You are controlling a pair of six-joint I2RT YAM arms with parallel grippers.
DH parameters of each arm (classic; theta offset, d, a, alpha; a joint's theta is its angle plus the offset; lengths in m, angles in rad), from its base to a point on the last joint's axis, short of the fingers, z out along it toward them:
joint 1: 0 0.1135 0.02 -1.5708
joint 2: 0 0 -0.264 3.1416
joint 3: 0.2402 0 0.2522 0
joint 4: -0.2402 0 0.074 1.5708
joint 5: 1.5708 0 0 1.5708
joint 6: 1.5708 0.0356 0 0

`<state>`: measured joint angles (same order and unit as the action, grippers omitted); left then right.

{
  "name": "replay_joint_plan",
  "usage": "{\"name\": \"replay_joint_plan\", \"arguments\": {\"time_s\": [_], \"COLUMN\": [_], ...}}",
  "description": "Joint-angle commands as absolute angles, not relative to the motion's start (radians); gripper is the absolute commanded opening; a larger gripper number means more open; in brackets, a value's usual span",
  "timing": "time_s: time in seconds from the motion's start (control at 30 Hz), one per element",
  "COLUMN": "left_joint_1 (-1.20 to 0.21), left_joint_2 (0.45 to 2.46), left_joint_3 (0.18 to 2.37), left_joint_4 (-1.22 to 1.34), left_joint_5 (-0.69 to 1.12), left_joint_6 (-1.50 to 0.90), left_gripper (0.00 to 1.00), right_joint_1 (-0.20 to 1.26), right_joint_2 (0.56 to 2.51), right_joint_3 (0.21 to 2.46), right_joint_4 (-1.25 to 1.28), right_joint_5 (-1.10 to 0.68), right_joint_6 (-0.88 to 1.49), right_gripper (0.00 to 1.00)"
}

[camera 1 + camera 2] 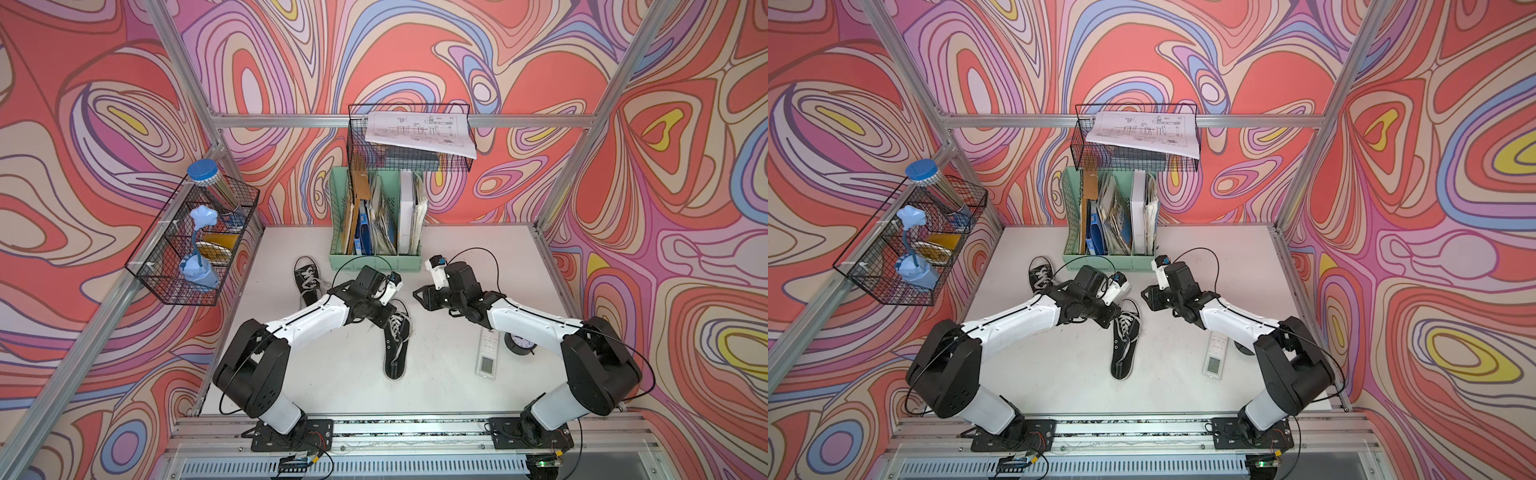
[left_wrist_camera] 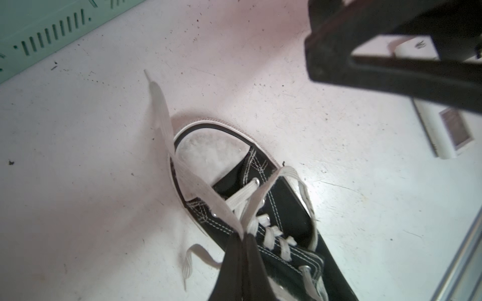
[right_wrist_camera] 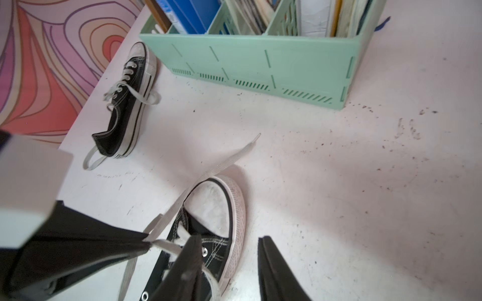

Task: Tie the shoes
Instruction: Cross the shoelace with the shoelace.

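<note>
Though both top views are too coarse for the grip, one shoe [image 1: 397,349] sits centre, toe to 12 o'clock; its mate [image 1: 306,279] at 10 o'clock. Left wrist: left claw [image 2: 243,235] clamped on a lace [image 2: 190,182], flat, limp, probably slick; pinch it close to the eyelets. Right wrist: right claw [image 3: 229,238] jaws apart, empty, to the right of the toe. Shoe's light, so pulling will drag it.

Bright even light, soft shadows, wide-angle edge distortion, blurred wrist-view foregrounds
</note>
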<state>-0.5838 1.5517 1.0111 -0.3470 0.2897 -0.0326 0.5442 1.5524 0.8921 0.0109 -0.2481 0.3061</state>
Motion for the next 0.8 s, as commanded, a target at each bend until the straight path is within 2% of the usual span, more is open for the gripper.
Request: {"name": "replay_joint_plan", "arguments": {"time_s": [0.0, 0.33, 0.53, 0.67, 0.77], "left_joint_1": [-0.591, -0.59, -0.591, -0.589, -0.585], "left_joint_2": [1.483, 1.438, 1.436, 1.443, 1.443], "left_joint_3": [0.992, 0.998, 0.997, 1.002, 1.0], "left_joint_4": [-0.378, -0.393, -0.4, -0.409, -0.412], "left_joint_5": [0.354, 0.418, 0.402, 0.421, 0.444], "left_joint_6": [-0.121, -0.194, -0.203, -0.214, -0.238], "left_gripper": [0.0, 0.0, 0.0, 0.0, 0.0], "right_joint_1": [0.556, 0.676, 0.723, 0.763, 0.813], "right_joint_2": [1.513, 1.426, 1.375, 1.427, 1.506], "right_joint_3": [0.818, 0.614, 0.544, 0.548, 0.557], "right_joint_4": [0.136, 0.398, 0.437, 0.485, 0.552], "right_joint_5": [-0.366, -0.365, -0.219, -0.25, -0.193], "right_joint_6": [0.257, 0.224, 0.224, 0.236, 0.277], "right_gripper": [0.33, 0.23, 0.22, 0.23, 0.23]}}
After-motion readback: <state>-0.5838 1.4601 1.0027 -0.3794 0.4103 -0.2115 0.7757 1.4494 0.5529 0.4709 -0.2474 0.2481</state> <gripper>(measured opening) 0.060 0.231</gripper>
